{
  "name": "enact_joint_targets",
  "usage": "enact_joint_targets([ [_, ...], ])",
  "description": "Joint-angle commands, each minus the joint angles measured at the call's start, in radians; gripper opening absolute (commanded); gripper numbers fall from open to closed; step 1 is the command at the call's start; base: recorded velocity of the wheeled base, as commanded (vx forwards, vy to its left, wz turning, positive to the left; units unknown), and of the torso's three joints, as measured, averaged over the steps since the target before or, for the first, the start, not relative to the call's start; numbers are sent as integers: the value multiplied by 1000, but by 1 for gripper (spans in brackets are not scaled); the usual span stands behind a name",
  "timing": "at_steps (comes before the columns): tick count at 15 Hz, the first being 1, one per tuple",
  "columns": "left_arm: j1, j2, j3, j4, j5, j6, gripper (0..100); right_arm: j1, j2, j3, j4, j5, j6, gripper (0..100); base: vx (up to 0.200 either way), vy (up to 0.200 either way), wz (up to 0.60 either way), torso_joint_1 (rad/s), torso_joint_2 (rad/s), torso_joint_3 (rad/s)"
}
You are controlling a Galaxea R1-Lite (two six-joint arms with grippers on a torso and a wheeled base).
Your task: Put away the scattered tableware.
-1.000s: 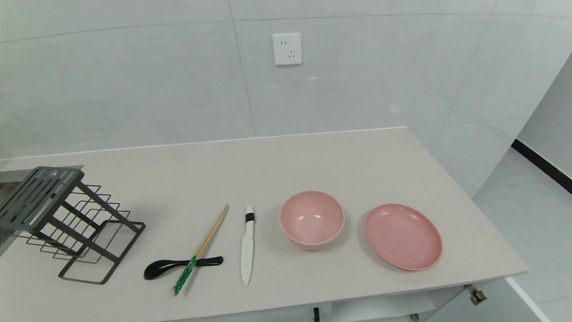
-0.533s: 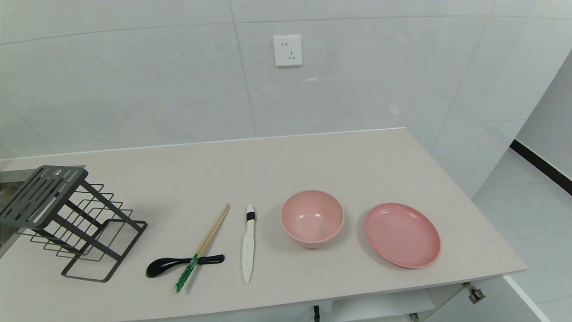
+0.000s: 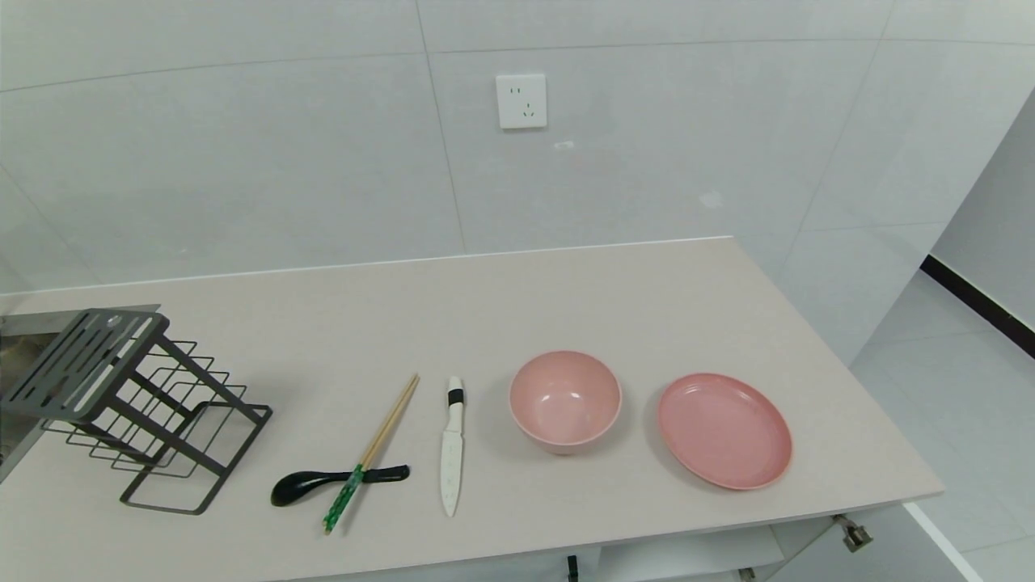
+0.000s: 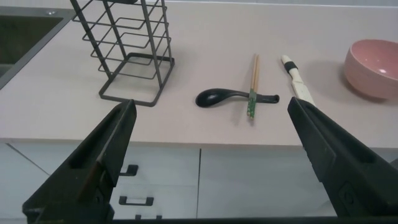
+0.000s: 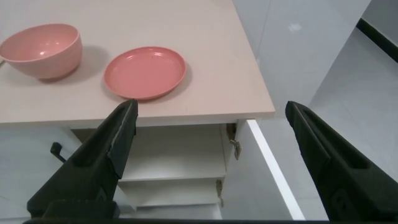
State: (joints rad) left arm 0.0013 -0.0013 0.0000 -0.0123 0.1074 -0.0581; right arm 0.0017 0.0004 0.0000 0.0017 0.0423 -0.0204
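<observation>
Pink bowl (image 3: 564, 398) sits upright on the counter (image 3: 485, 307) w/ the pink plate (image 3: 724, 430) just beside it on the right. Left of the bowl come the white knife (image 3: 451, 453), then chopsticks (image 3: 373, 449) lying across the black spoon (image 3: 323, 485) handle, & the wire rack (image 3: 129, 412) well apart, farthest left. Left gripper (image 4: 209, 109) hangs off the counter's front edge left of the bowl, fingers spread wide; right gripper (image 5: 211, 109) does likewise on the bowl's right, also spread.
</observation>
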Motion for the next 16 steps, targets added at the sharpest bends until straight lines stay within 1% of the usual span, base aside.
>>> enact_joint_targets([
  [1, 0, 1, 0, 0, 0, -2, 100, 1, 1, 0, 0, 1, -4, 100, 0, 0, 0, 46, -90, -41],
  [6, 0, 1, 0, 0, 0, 0, 100, 1, 0, 0, -3, 13, -10, 100, 0, 0, 0, 0, 0, 0],
  [7, 0, 1, 0, 0, 0, 0, 100, -2, 4, -5, -58, 19, -30, 100, 0, 0, 0, 0, 0, 0],
  [8, 0, 1, 0, 0, 0, 0, 100, -9, 36, -20, -169, 24, -52, 100, 0, 0, 0, 0, 0, 0],
  [9, 0, 1, 0, 0, 0, 1, 100, -14, 136, -51, -272, 44, -61, 100, 0, 0, 0, 0, 0, 0],
  [10, 0, 1, 0, 0, 0, 0, 100, -14, 225, -101, -295, 51, -56, 100, 0, 0, 0, 0, 0, 0],
  [12, 0, 1, 0, 0, 0, 1, 100, 1, 325, -166, -290, 65, -55, 100, 0, 0, 0, 0, 0, 0],
  [13, 0, 1, 0, 0, 0, 0, 100, 12, 432, -212, -269, 137, -56, 100, 0, 0, 0, 0, 0, 0],
  [14, 0, 1, 0, 0, 0, 0, 100, 12, 521, -232, -266, 165, -56, 100, 0, 0, 0, 0, 0, 0],
  [16, 0, 1, 0, 0, 0, -2, 100, 14, 667, -236, -313, 169, -58, 100, 0, 0, 0, 0, 0, 0],
])
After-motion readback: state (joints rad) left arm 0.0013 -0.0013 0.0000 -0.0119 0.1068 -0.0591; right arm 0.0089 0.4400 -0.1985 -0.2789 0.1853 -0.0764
